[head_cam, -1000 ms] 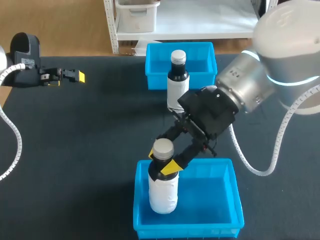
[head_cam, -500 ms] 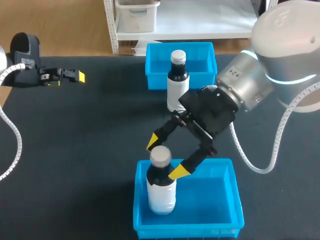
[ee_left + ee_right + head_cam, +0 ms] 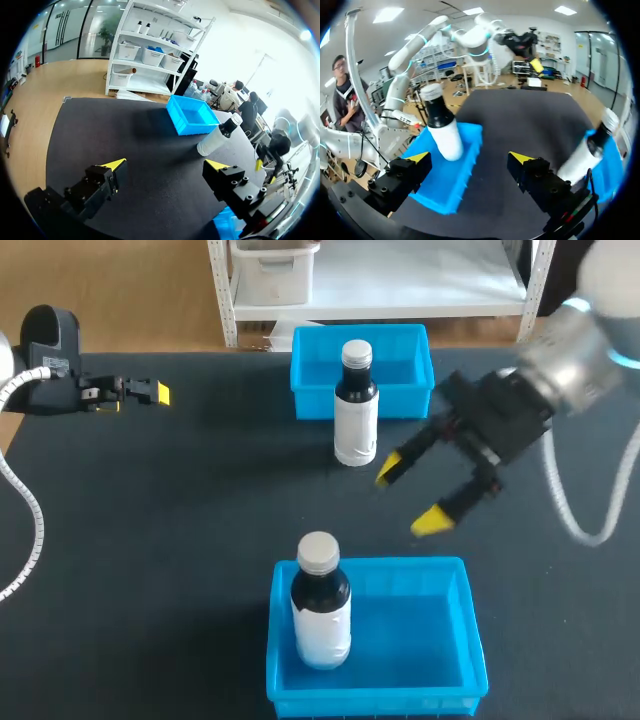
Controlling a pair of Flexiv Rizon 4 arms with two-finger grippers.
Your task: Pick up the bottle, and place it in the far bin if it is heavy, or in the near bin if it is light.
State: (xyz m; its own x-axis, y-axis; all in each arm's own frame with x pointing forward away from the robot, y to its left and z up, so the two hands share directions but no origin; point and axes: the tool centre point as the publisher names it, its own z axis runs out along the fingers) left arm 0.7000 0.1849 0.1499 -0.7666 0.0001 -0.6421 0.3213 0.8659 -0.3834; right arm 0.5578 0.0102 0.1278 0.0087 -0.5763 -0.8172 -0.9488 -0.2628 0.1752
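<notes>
A white bottle with a dark neck and grey cap [image 3: 320,605] stands upright in the near blue bin [image 3: 415,635], at its left side. My right gripper [image 3: 410,497] hangs open and empty above the table between the two bins, apart from that bottle. In the right wrist view the bottle [image 3: 442,127] stands in the near bin [image 3: 445,175] ahead of the open gripper [image 3: 470,157]. A second bottle [image 3: 356,405] stands on the table against the front of the far bin [image 3: 402,365]. My left gripper [image 3: 150,392] rests open at the far left [image 3: 166,165].
The dark table mat [image 3: 180,540] lies bare to the left of the bins. In the left wrist view the far bin [image 3: 192,115] and the second bottle [image 3: 217,135] lie ahead of the gripper, towards the far side of the table.
My right gripper opened, let go of the grey-capped bottle in the near bin, then drew back to the right and towards the far side. The bottle stays upright. The left arm has not moved.
</notes>
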